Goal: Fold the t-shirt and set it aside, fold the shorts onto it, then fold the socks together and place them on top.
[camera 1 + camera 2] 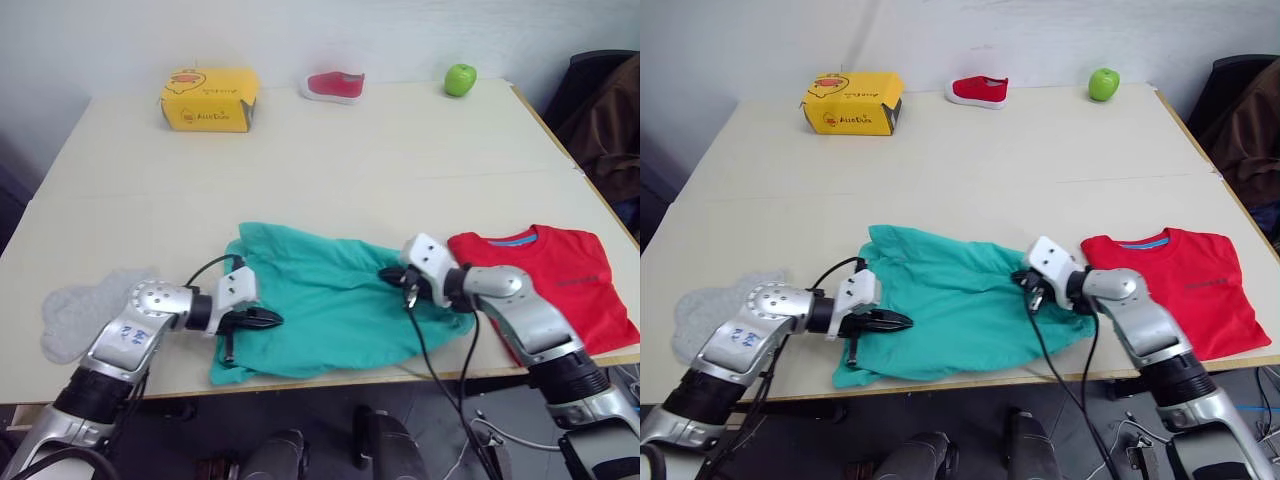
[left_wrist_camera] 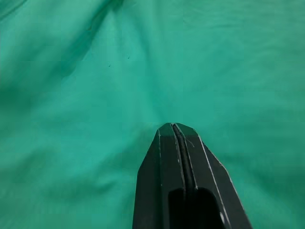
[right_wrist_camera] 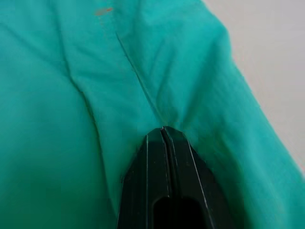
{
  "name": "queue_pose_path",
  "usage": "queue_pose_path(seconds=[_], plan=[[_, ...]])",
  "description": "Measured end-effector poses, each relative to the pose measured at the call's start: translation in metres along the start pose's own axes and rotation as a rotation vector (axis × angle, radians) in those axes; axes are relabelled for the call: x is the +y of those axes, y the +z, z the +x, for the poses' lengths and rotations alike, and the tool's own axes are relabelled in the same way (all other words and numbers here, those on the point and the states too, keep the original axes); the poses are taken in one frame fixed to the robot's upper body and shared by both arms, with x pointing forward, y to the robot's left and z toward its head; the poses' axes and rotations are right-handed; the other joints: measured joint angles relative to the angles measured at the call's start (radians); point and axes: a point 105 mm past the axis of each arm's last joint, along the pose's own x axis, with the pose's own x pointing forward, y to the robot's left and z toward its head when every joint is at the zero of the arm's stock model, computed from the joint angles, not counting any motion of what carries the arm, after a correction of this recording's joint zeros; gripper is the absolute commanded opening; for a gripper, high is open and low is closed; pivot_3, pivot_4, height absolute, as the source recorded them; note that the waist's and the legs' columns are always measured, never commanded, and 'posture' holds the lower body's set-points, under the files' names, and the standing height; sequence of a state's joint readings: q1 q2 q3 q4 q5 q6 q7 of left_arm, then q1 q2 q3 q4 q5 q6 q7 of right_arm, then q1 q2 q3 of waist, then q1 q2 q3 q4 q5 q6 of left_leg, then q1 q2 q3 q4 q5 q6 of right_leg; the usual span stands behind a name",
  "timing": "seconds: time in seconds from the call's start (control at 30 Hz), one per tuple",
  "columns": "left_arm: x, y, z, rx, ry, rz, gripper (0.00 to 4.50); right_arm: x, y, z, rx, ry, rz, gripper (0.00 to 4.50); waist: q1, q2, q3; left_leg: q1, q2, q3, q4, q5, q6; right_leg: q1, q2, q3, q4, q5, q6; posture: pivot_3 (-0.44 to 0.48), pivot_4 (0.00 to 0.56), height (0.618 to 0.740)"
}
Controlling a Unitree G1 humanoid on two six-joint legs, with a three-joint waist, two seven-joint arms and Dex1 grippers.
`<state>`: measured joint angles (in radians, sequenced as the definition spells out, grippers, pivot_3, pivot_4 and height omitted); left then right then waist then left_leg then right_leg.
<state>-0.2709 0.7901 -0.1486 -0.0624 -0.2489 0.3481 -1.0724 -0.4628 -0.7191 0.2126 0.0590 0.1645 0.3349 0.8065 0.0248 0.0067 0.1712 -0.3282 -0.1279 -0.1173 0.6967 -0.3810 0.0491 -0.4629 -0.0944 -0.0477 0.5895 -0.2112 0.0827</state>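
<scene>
Left gripper (image 1: 272,319) and right gripper (image 1: 392,273) both shut on top of shorts (image 1: 330,300), yellow box (image 1: 210,98) lettering unreadable.

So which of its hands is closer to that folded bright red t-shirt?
The right gripper: it sits on the teal-green fabric shorts beside the bright red cotton t-shirt. The left gripper is at the shorts' far left side.
</scene>
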Motion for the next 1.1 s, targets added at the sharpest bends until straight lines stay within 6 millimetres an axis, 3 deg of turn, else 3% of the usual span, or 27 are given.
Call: queue_pose_path(seconds=[0.07,0.2,0.27,0.37,0.43,0.5,0.67,0.8,0.93,0.97,1.1], plan=[[0.001,-0.005,-0.011,-0.002,0.037,-0.026,0.01,-0.010,0.000,-0.012,-0.025,-0.027,0.008,0.00,0.000,0.001,0.000,0.003,0.001,0.001,-0.003,0.000,0.000,0.001,0.000,0.001,0.000,-0.001,-0.001,0.000,0.150,0.740],[-0.001,-0.005,-0.031,-0.026,0.056,-0.147,0.01,-0.013,0.028,-0.047,-0.167,-0.025,0.062,0.00,0.000,0.002,0.001,0.003,0.003,0.002,-0.004,-0.001,-0.002,-0.001,0.001,0.001,0.001,-0.002,-0.003,0.000,0.150,0.740],[0.002,0.018,-0.037,-0.099,0.038,-0.170,0.01,-0.009,0.045,-0.063,-0.234,-0.010,0.118,0.00,0.004,0.001,0.001,0.001,0.004,0.000,-0.004,-0.001,-0.002,-0.001,0.002,0.000,0.001,-0.002,-0.003,0.000,0.150,0.740],[0.007,0.071,-0.042,-0.219,-0.001,-0.080,0.01,0.004,0.074,-0.084,-0.324,0.030,0.209,0.00,0.016,0.001,0.001,-0.003,0.003,-0.002,0.001,-0.002,-0.001,-0.001,0.002,-0.002,0.001,-0.001,-0.002,0.000,0.150,0.740],[0.007,0.088,-0.040,-0.251,-0.019,-0.048,0.01,0.011,0.078,-0.092,-0.326,0.040,0.270,0.00,0.022,0.001,0.001,-0.002,0.003,-0.001,0.001,-0.002,-0.001,0.000,0.002,-0.001,0.001,0.000,-0.001,0.000,0.150,0.740],[0.006,0.094,-0.026,-0.270,-0.060,-0.041,0.01,0.018,0.067,-0.101,-0.289,0.008,0.379,0.00,0.030,0.001,0.001,-0.003,0.003,-0.001,0.000,-0.002,0.000,-0.001,0.002,-0.002,0.001,0.000,-0.001,0.000,0.150,0.740],[0.010,0.084,0.028,-0.234,-0.159,-0.051,0.00,0.069,0.024,-0.116,-0.141,-0.030,0.642,1.50,0.054,0.001,0.001,-0.006,0.003,-0.001,0.001,-0.002,0.000,-0.002,0.002,-0.002,0.000,0.000,0.000,0.000,0.150,0.740],[0.014,0.072,0.059,-0.178,-0.192,-0.009,0.00,0.092,-0.004,-0.126,-0.058,-0.142,0.828,2.85,0.051,0.000,0.001,-0.004,0.003,0.002,0.001,-0.002,0.001,0.000,0.002,0.001,-0.004,0.002,0.001,0.000,0.150,0.740],[0.017,0.067,0.081,-0.151,-0.206,0.040,0.00,0.111,-0.015,-0.132,-0.043,-0.182,0.999,4.21,0.050,0.000,0.001,-0.002,0.003,0.003,0.001,-0.002,0.001,0.000,0.002,0.001,-0.004,0.002,0.001,0.000,0.150,0.740],[0.016,0.065,0.086,-0.145,-0.209,0.056,0.00,0.113,-0.016,-0.132,-0.046,-0.193,1.028,4.44,0.049,0.000,0.001,-0.002,0.003,0.003,0.001,-0.002,0.001,0.000,0.002,0.002,-0.004,0.002,0.001,0.000,0.150,0.740],[0.017,0.065,0.095,-0.150,-0.210,0.099,0.00,0.111,-0.023,-0.130,-0.079,-0.255,1.132,4.44,0.048,0.000,0.001,-0.002,0.003,0.003,0.001,-0.002,0.001,0.000,0.002,0.002,-0.004,0.002,0.001,0.000,0.150,0.740]])
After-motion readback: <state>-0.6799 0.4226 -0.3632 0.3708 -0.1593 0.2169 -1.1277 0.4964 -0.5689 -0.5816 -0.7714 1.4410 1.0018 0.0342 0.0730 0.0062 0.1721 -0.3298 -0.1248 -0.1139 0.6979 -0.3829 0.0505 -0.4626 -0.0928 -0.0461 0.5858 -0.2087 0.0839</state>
